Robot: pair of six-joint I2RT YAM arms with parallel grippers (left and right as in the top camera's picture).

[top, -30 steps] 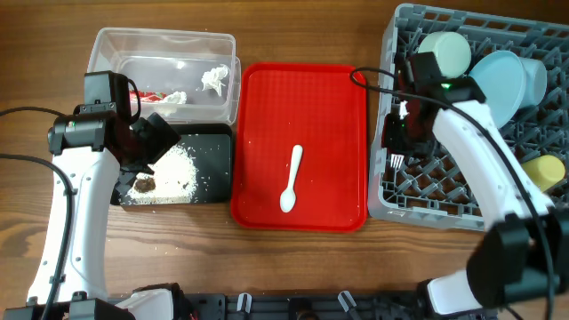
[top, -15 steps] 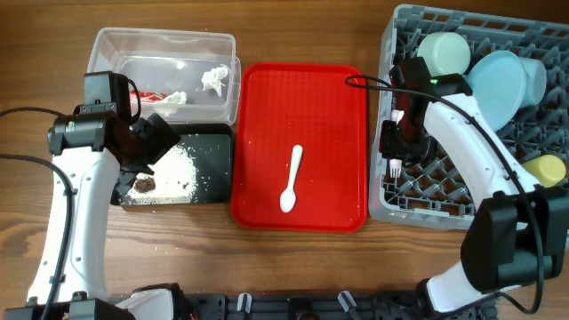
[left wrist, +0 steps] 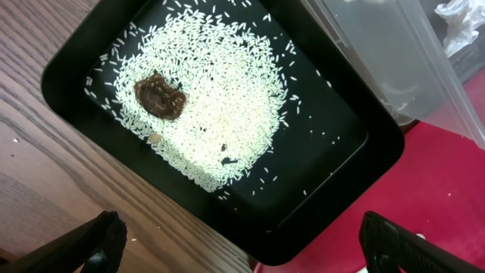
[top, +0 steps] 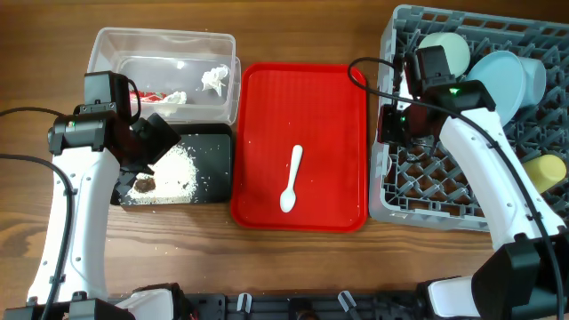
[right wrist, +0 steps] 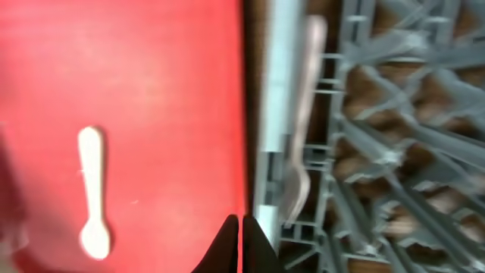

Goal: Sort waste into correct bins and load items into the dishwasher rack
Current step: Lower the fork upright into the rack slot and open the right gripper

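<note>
Overhead: white plastic spoon point(top: 292, 178) is lying on the red serving tray point(top: 267, 107); white plastic fork point(right wrist: 301, 136) is sitting inside the grey lattice dishwasher rack point(top: 418, 212), so we're calling spoon pickup the current step. Right gripper point(right wrist: 241, 235) is hovering at the rack's tray-side wall, fingers pinched together, empty; it's needing to open and shift over the spoon. Left gripper point(left wrist: 250, 246) is hanging wide open, empty, over the shallow black tray point(left wrist: 333, 174).

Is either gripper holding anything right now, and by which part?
Nothing is held. The left gripper is open over the black tray; the right gripper is shut and empty, the white fork lying in the rack.
</note>
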